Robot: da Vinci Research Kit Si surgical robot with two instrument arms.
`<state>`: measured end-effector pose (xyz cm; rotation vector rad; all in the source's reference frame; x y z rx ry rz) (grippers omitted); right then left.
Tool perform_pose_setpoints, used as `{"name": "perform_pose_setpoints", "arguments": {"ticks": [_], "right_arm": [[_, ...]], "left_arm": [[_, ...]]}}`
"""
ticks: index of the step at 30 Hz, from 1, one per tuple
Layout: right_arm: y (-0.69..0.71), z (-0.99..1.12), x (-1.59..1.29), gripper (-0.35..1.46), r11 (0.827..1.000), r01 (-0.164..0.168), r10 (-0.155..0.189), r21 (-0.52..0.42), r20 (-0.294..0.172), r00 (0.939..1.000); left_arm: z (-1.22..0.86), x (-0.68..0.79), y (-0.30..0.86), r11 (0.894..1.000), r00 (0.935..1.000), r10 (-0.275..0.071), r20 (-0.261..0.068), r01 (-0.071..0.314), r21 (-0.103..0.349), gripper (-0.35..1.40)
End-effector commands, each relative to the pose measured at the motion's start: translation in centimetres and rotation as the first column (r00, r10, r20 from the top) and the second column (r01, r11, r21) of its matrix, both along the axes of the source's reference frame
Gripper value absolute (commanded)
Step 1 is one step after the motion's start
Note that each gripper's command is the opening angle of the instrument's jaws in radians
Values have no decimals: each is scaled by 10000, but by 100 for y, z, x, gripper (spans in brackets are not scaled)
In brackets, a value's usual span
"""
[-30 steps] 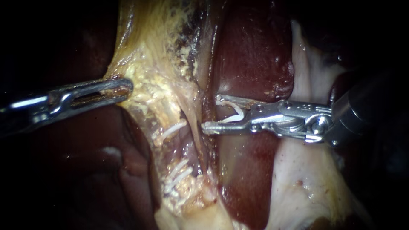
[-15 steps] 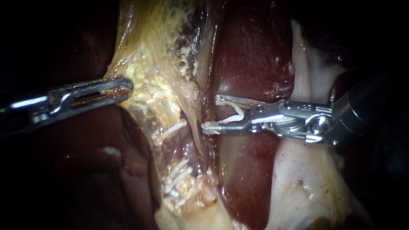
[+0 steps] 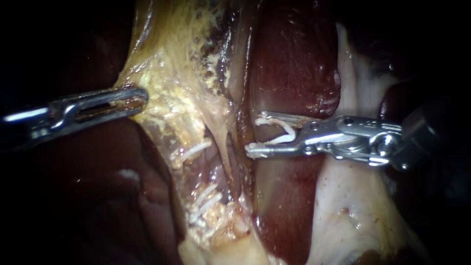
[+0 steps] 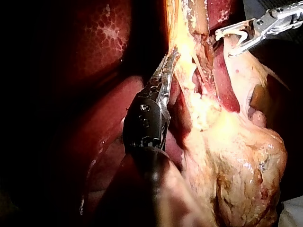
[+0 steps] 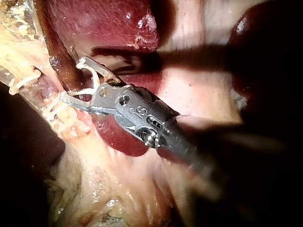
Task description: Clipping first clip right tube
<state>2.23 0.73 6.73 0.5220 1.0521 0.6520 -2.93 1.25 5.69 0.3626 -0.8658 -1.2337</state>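
The end effector of my right instrument (image 3: 252, 134) stands wide, an open white clip (image 3: 290, 133) seated in it; the right tube (image 3: 226, 147) lies just ahead of its tips — not between them. Closing here would miss it, or nip liver (image 3: 289, 64) alongside. My left instrument (image 3: 140, 98) grips yellowish tissue (image 3: 167, 98) beyond.

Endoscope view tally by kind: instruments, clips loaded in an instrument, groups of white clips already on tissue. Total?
Instruments: 2 (left instrument, right instrument)
Loaded clip, in the right instrument: 1
White clip groups on the tissue: 2 (upper clip group, lower clip group)
Total: 5
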Motion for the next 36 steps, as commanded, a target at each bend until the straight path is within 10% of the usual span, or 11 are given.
{"name": "perform_pose_setpoints", "arguments": {"ticks": [1,9,23,36], "right_arm": [[0,-7,-1,60,10000,45,-45,50,-95,9999],[-19,-29,16,59,9979,620,-604,193,-728,9955],[-64,49,59,59,9918,1039,-972,740,-893,9913],[-64,88,63,59,9908,1099,-1046,794,-687,9921]], "left_arm": [[-1,1,0,10000,10000,-14,14,14,-3,-35],[-10,9,8,9998,9997,-221,60,221,-16,-35],[-13,11,8,9996,9996,-278,19,278,-2,-35],[-20,10,6,9996,9997,-237,-1,237,-152,-35]]}}
